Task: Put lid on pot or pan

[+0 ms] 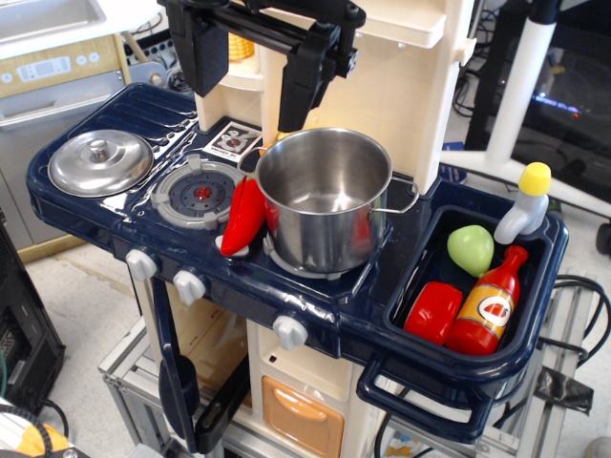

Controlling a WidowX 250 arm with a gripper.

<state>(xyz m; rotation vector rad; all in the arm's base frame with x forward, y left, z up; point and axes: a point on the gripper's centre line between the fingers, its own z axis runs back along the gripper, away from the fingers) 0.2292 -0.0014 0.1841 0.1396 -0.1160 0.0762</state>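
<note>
The shiny steel lid (100, 162) with a small knob lies flat on the far left of the dark blue toy stove top (143, 224). The shiny steel pot (325, 200) stands open and empty on the right burner, its wire loop handle pointing right. My gripper (256, 69) hangs high at the top of the view, above and to the left of the pot and well to the right of the lid. Its two black fingers (205, 52) stand apart and hold nothing.
A grey burner disc with a red centre (199, 194) lies between lid and pot. A red toy pepper (244, 218) leans against the pot's left side. The sink (549, 277) on the right holds a green fruit (471, 250), a red ketchup bottle (489, 305) and a red block (432, 312).
</note>
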